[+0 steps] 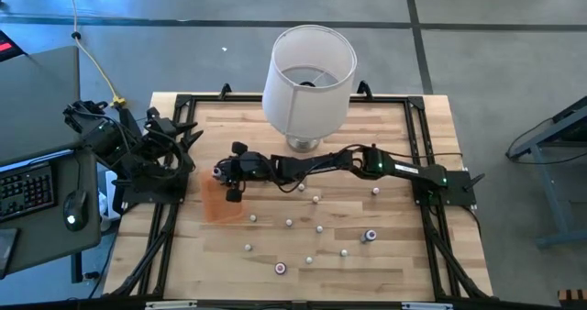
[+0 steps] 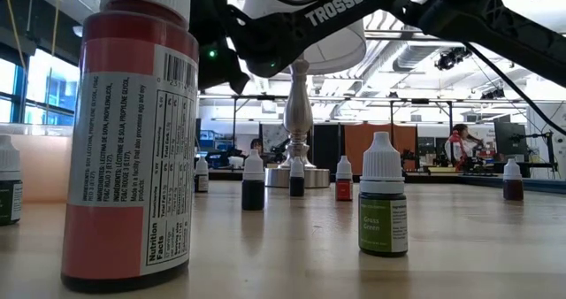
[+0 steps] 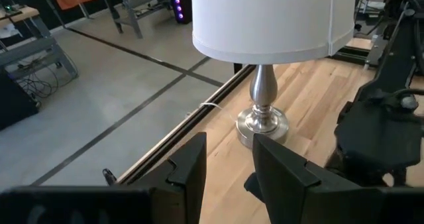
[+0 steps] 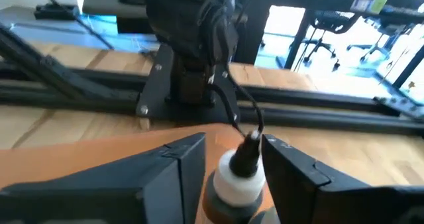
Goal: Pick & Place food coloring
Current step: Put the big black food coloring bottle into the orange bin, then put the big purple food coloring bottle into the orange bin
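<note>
My right arm (image 1: 367, 160) stretches across the table's middle, blocking passage there. The lamp (image 1: 307, 81) stands at the far edge, its base just behind my arm. Small food coloring bottles (image 1: 319, 227) dot the near half with gaps between them. The near left corner lies open.
</note>
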Motion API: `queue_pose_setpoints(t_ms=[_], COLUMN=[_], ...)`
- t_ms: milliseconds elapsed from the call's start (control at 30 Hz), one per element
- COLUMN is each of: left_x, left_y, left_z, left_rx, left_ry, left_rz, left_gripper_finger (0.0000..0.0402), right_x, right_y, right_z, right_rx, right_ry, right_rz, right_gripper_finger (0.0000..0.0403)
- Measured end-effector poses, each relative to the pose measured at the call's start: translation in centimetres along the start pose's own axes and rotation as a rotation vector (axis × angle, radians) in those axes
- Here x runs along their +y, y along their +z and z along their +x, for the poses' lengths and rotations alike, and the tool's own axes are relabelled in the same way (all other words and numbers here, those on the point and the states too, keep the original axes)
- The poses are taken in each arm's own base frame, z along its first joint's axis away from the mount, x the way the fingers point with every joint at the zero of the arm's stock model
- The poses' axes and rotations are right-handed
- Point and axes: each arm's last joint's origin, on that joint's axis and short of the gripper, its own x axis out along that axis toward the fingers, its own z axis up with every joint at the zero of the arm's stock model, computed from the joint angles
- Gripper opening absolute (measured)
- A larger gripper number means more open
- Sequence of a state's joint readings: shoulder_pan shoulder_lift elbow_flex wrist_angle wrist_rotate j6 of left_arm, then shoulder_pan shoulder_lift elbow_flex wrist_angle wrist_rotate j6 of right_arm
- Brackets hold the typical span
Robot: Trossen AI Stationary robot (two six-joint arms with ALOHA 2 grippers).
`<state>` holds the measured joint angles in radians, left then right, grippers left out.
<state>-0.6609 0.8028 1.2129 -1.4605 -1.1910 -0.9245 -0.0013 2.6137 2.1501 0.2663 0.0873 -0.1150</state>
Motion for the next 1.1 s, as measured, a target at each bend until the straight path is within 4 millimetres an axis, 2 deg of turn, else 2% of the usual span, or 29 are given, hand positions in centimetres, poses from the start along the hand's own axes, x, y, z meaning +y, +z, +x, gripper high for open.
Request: queue_pose_setpoints(t_ms=[167,267,433,600,700,800,933,1000,1100], left_x=[0.0,0.0,0.0,0.0,-0.1,-0.3,-0.6,-0.8,-1.1], left_y=[0.0,0.0,0.0,-0.1,-0.1,-0.5,-1.3,-1.8,-2.7], left_z=[0.0,0.0,0.0,0.0,0.0,0.1,0.4,0.6,1.0], left_rx=[0.003,0.002,0.003,0.018,0.045,0.080,0.099,0.106,0.121], left_ry=[-0.002,-0.002,-0.002,-0.013,-0.033,-0.052,-0.046,-0.037,-0.025], left_rz=[0.000,0.000,0.000,-0.007,-0.041,-0.044,-0.038,-0.039,-0.046], left_gripper_finger=[0.0121,0.0121,0.0121,0.0121,0.0121,0.0121,0.0121,0.0121,0.0121], right_x=[1.5,2.7,4.2,5.0,5.1,5.3,7.0,8.7,11.2], right_y=[1.9,3.7,8.1,13.3,16.3,18.2,18.8,18.1,15.9], right_z=[-0.2,-0.9,-4.1,-10.4,-15.2,-20.1,-26.2,-28.7,-31.6], right_rx=[-0.050,-0.057,0.088,0.322,0.426,0.547,0.702,0.753,0.808], right_ry=[-0.019,0.001,-0.007,-0.042,-0.073,-0.097,-0.123,-0.098,-0.061], right_rz=[-0.080,-0.133,-0.269,-0.360,-0.321,-0.224,-0.145,-0.134,-0.092], right_gripper_finger=[0.0158,0.0160,0.0155,0.0143,0.0134,0.0125,0.0118,0.0118,0.0120])
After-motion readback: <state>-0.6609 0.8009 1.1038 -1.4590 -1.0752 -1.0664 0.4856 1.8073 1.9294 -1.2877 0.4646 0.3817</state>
